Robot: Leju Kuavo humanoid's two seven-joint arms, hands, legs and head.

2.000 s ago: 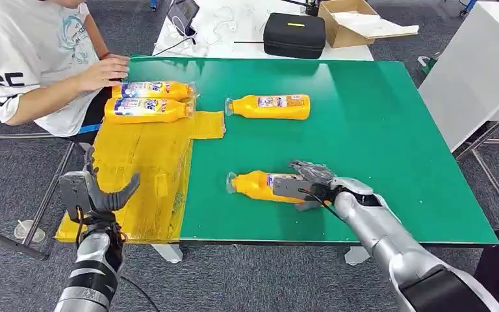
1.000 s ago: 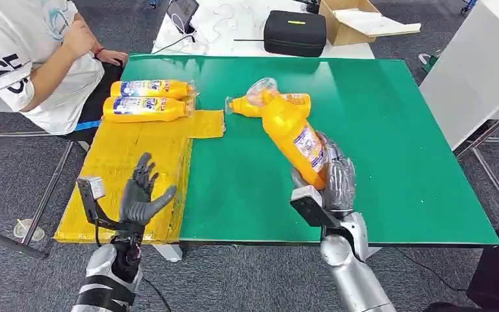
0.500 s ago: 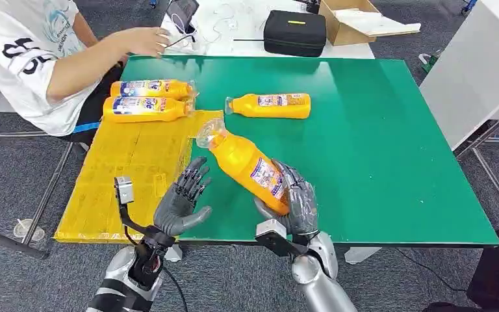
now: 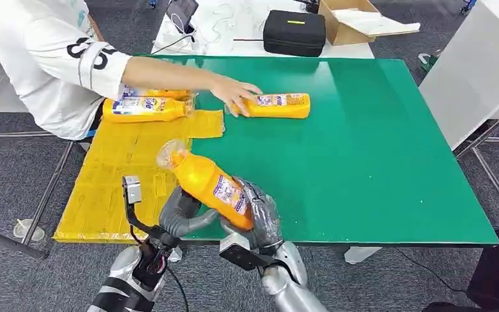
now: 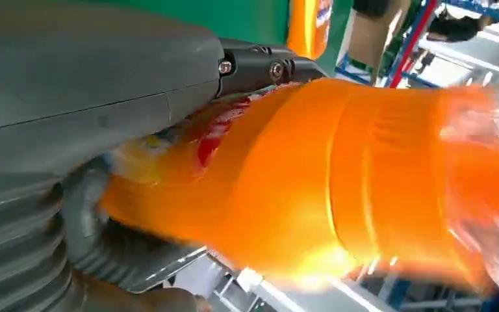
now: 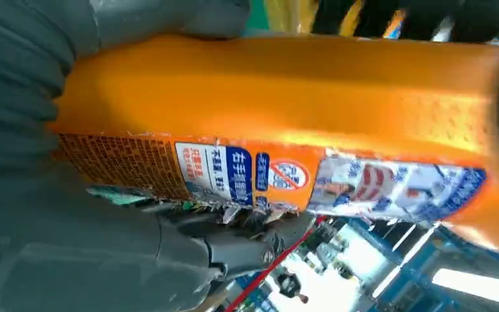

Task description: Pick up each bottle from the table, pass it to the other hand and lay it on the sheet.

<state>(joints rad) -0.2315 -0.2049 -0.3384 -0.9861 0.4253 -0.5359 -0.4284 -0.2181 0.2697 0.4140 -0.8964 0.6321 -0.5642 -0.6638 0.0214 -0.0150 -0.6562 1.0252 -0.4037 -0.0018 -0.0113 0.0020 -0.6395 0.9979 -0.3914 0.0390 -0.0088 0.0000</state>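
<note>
Fingers (image 4: 266, 211) of right hand (image 4: 260, 224) clasp bottle (image 4: 211, 185) for handover.
Left hand (image 4: 179, 214) is open beside bottle; sheet (image 4: 123, 175) lies alongside on desk (image 4: 364, 143).

Bright even overhead light, soft shadows, sharp head view, wrist views blurred close-up, glare on bottle (image 5: 364, 175)

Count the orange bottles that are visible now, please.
4. One bottle is held in the right hand; one lies on the green table under a person's hand; two lie on the yellow sheet, the nearer, the farther mostly hidden.
</note>
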